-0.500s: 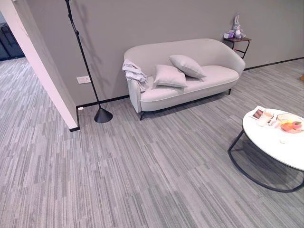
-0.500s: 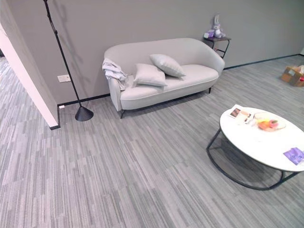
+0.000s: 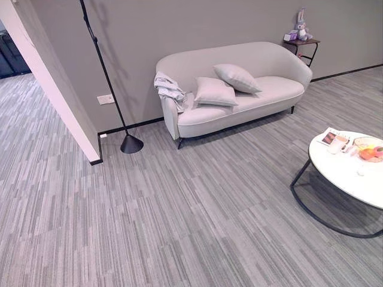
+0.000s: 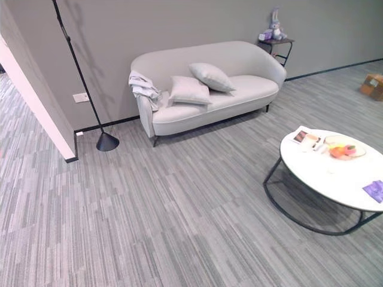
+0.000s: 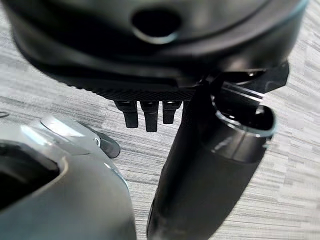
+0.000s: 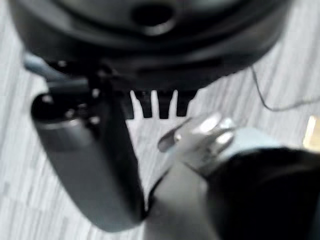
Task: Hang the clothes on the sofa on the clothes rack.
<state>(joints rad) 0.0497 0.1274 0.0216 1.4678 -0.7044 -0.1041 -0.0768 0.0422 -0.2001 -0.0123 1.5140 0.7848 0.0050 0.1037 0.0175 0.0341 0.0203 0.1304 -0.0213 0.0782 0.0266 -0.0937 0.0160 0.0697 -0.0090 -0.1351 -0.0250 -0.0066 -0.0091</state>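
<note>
A pale grey garment lies bunched over the left armrest of a light grey sofa that stands against the back wall. Two grey cushions rest on the seat. Left of the sofa, a thin black pole stand rises from a cone base. In the left wrist view my left hand hangs over the carpet with straight fingers and holds nothing. Above the floor in the right wrist view, my right hand is likewise open and empty, its fingers straight.
A round white table on a black frame stands at the right with a bowl of fruit and cards. A small side table with a plush rabbit is beyond the sofa. A wall corner juts out left. A cardboard box sits far right.
The whole picture has shifted slightly, so the camera has moved. Nothing in the room has moved.
</note>
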